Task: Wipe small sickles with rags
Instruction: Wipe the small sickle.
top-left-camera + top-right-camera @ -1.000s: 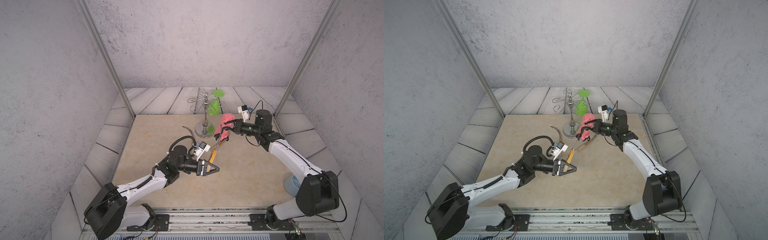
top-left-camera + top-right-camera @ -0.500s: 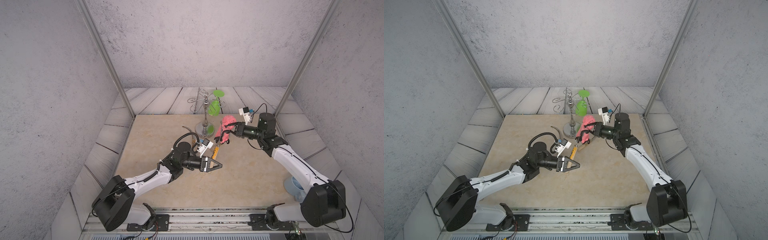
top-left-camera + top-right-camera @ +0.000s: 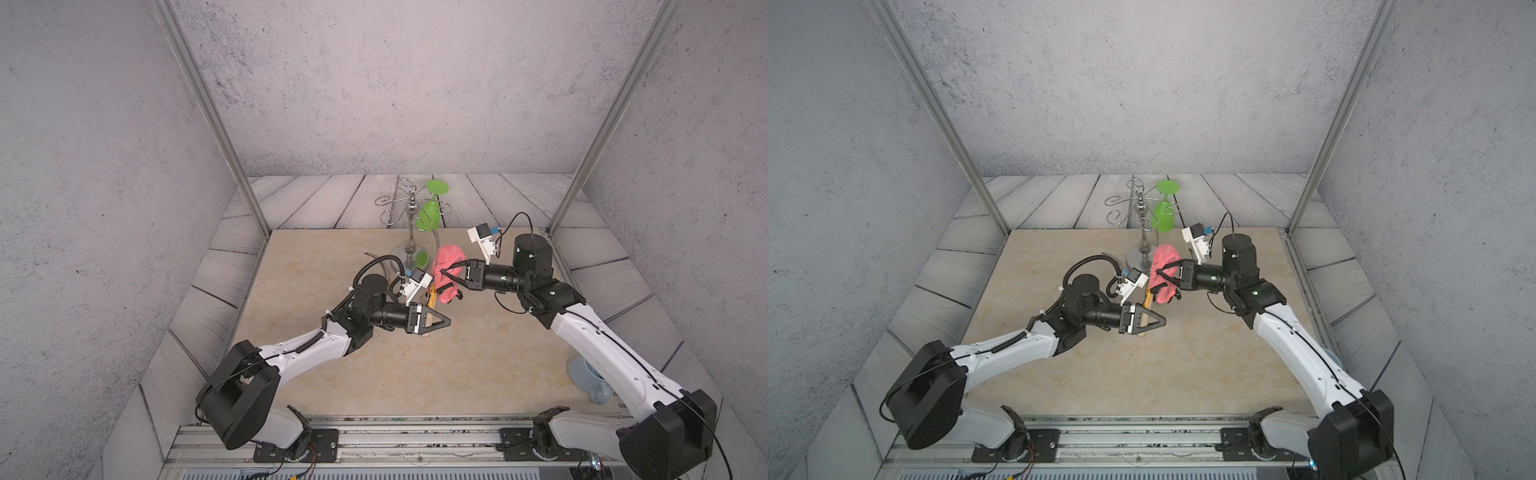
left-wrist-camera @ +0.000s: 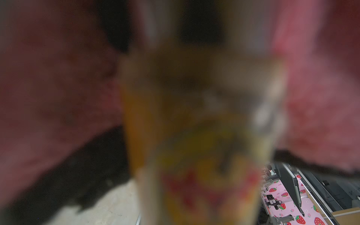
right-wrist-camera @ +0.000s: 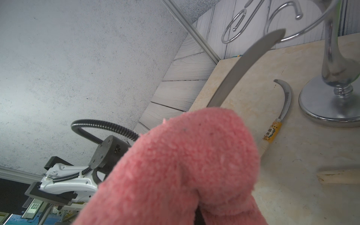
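My left gripper (image 3: pixel 440 322) (image 3: pixel 1154 322) is shut on the pale wooden handle of a small sickle (image 3: pixel 432 294) (image 3: pixel 1147 297), high over the middle of the table. Its yellow-labelled handle (image 4: pixel 194 136) fills the left wrist view as a blur. My right gripper (image 3: pixel 448 276) (image 3: pixel 1162 277) is shut on the pink rag (image 3: pixel 446 259) (image 3: pixel 1163 259) (image 5: pixel 185 165), which wraps the held sickle; the grey blade (image 5: pixel 243 66) sticks out beyond the cloth. A second sickle (image 5: pixel 280 111) (image 3: pixel 376 255) lies flat beside the stand's base. Another pale handle end (image 5: pixel 339 176) lies nearby.
A chrome wire-armed stand (image 3: pixel 410 232) (image 3: pixel 1144 241) (image 5: pixel 331 78) rises just behind the rag, with a green goblet (image 3: pixel 430 212) (image 3: pixel 1163 216) hanging on it. A pale blue cup (image 3: pixel 590 378) sits at the table's front right, under my right arm. Metal posts frame the back corners.
My left gripper has carried the sickle to the right and farther back, toward the rag. The right gripper with the rag has come slightly nearer. Both grips are unchanged.
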Motion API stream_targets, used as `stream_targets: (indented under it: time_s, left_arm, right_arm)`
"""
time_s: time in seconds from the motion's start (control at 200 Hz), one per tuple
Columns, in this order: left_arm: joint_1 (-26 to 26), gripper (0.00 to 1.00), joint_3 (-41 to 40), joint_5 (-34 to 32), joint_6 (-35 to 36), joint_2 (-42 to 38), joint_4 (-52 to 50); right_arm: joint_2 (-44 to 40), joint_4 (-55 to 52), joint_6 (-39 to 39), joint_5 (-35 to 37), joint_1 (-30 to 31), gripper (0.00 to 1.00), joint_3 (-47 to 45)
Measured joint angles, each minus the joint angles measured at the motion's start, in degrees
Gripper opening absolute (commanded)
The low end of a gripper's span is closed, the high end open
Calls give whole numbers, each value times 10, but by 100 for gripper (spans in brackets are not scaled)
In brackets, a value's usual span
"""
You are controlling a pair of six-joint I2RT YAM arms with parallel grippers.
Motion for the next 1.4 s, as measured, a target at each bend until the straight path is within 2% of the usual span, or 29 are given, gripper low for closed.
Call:
stream_targets:
  time_s: [0.195,0.43,0.656,0.851,1.396]
  left_arm:
    - [20,0,10,3,6,-6,-21]
    - [13,0,-35,3,-1,-67,-23]
    - [-39,0,-92,3,-5,-121,-20]
    - [-51,0,-119,5,-28,-124,15]
    - [-88,0,-110,5,-76,-46,140]
  right_arm:
    - [-57,-122,-61,34,0,10,16]
    - [-53,-174,-78,59,-82,10,37]
    - [51,-119,-58,38,-89,10,82]
    - [111,-58,-23,4,-90,10,116]
    - [145,15,17,-48,-90,11,132]
